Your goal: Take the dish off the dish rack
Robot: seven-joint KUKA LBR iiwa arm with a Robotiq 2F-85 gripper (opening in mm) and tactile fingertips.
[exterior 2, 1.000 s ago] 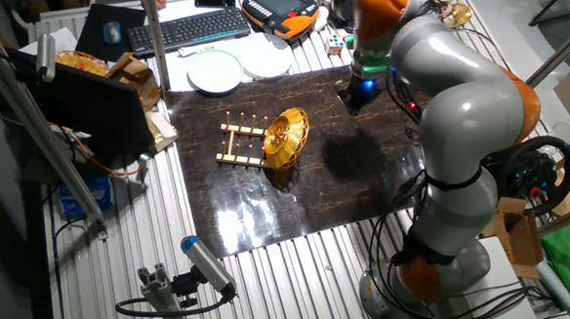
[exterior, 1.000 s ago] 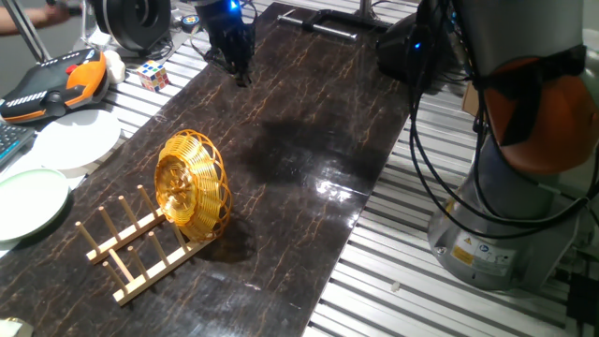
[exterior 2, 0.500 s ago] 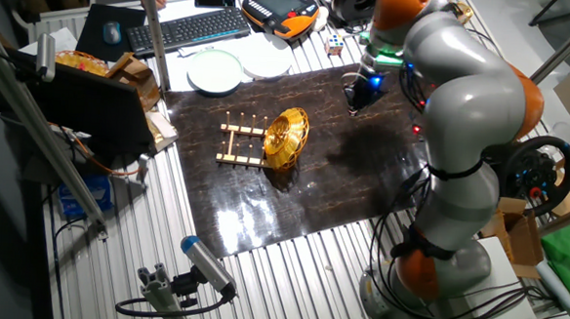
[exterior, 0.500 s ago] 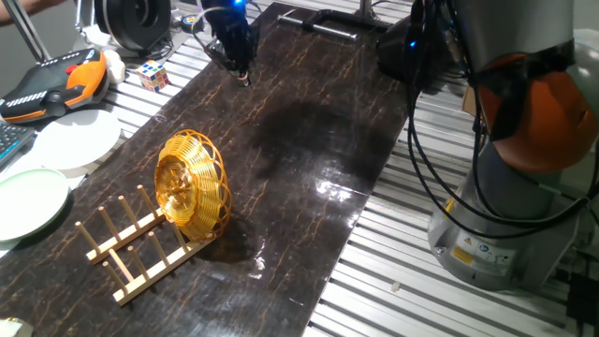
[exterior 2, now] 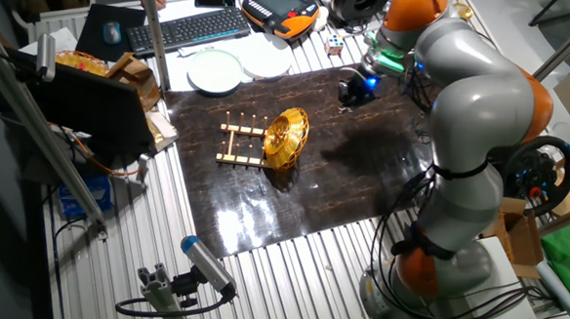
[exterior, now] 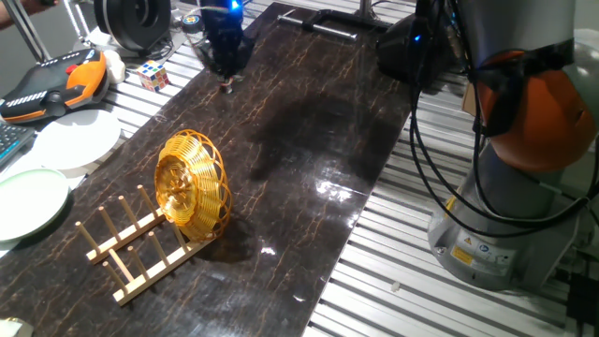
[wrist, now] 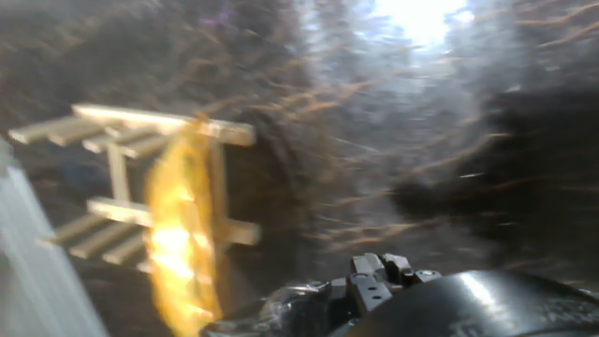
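The golden dish (exterior: 193,184) stands on edge at one end of the wooden dish rack (exterior: 131,251) on the dark worktop (exterior: 309,140); the tool (exterior: 226,82) hovers well apart, its grip state unclear

I see a shiny golden-yellow dish (exterior: 193,183) on a pale wooden dish rack (exterior: 131,249), over a dark brown mat (exterior: 309,140) veined in lighter streaks. At far left lie a white plate (exterior: 77,139) and a pale green plate (exterior: 28,204).
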